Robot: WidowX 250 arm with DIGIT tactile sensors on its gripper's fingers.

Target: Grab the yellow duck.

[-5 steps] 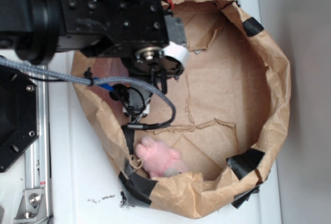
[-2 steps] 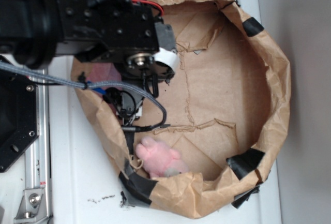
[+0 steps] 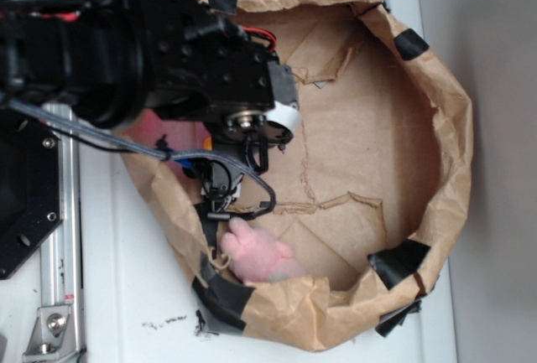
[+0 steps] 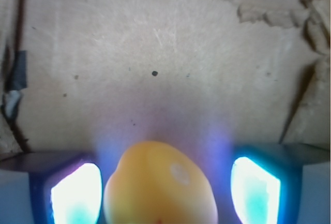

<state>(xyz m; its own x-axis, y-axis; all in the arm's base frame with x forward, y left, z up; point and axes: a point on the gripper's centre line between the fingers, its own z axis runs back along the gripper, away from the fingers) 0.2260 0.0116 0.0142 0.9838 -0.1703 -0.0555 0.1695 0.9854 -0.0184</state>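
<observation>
In the wrist view the yellow duck (image 4: 160, 185) fills the bottom centre, glossy and rounded, well above the brown paper floor. My gripper (image 4: 165, 195) stands open around it. The left finger (image 4: 75, 195) is almost against the duck's side, while a narrow gap separates the duck from the right finger (image 4: 256, 193). In the exterior view the black arm (image 3: 168, 61) reaches into the left side of the paper bin and hides the duck; the gripper (image 3: 222, 195) points down just above the pink plush.
The brown paper bin (image 3: 453, 128) has raised crumpled walls patched with black tape (image 3: 401, 261). A fuzzy pink plush toy (image 3: 256, 252) lies against the near-left wall. A cable (image 3: 252, 204) loops beside the gripper. A metal rail (image 3: 59, 296) runs along the left.
The arm has shifted within the bin's left side, first slightly left, then down the frame. The gripper end now sits closer to the pink plush. The plush has not moved.
</observation>
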